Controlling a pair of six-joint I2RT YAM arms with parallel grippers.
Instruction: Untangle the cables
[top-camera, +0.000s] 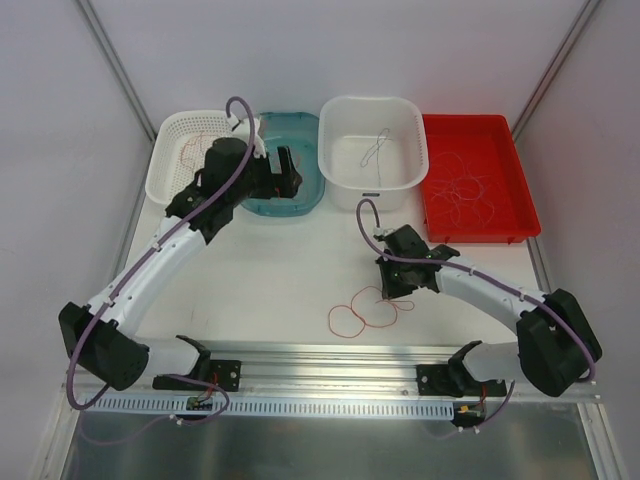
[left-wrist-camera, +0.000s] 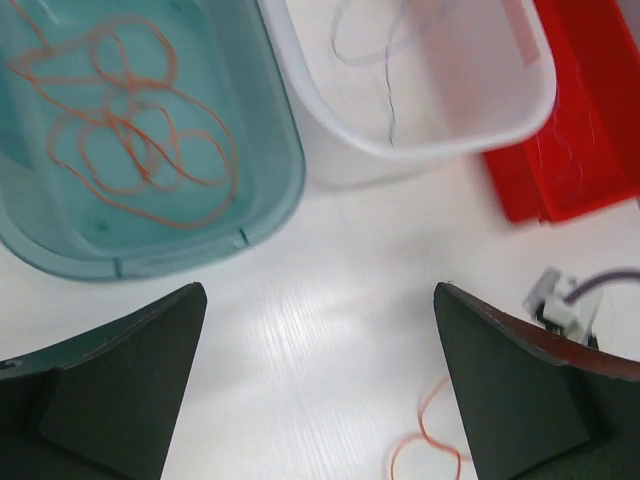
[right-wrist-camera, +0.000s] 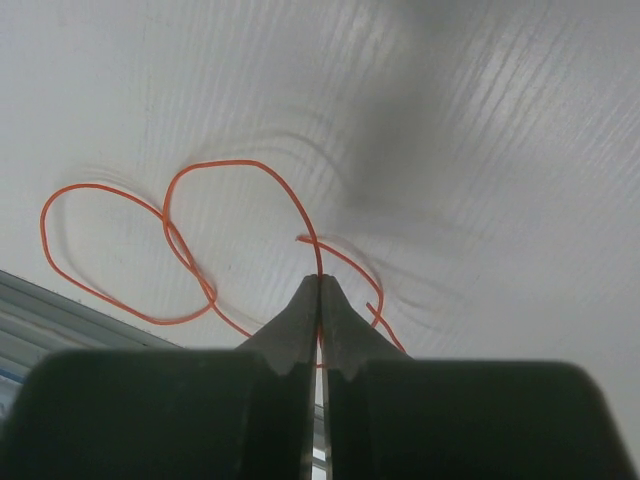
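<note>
White surface (top-camera: 300, 270): matte, w/ fine ribbed grain that shows close-up in the R wrist view. On it, near the R arm, lies an orange cable (top-camera: 362, 312). It is hair-thin and glossy, in a few loose round loops.

Bins along the far edge, L to R:
- white lattice basket (top-camera: 165, 178) w/ a thin red wire (top-camera: 195, 150) inside
- teal see-through bin (top-camera: 308, 196), rounded corners
- smooth white tub (top-camera: 338, 160) w/ one grey wire (top-camera: 375, 150), wavy
- flat red tray (top-camera: 527, 215) w/ pale loops (top-camera: 470, 190), v. thin

Left claw (left-wrist-camera: 318, 300): dark wedge fingers spread wide, nothing btwn them, hanging over the teal bin.

Right claw (right-wrist-camera: 320, 290): fingers pressed tight together, tips down at the surface. They pinch the orange cable where one loop runs into the seam.

Views:
- L wrist shows a tangle of orange cables (left-wrist-camera: 130, 135) in overlapping loops on the teal bin's floor. In the top view the L arm mostly covers this.
- Only R wrist shows the pinch clearly; it is too small to see from the top.
- Only the top view has the basket.
</note>
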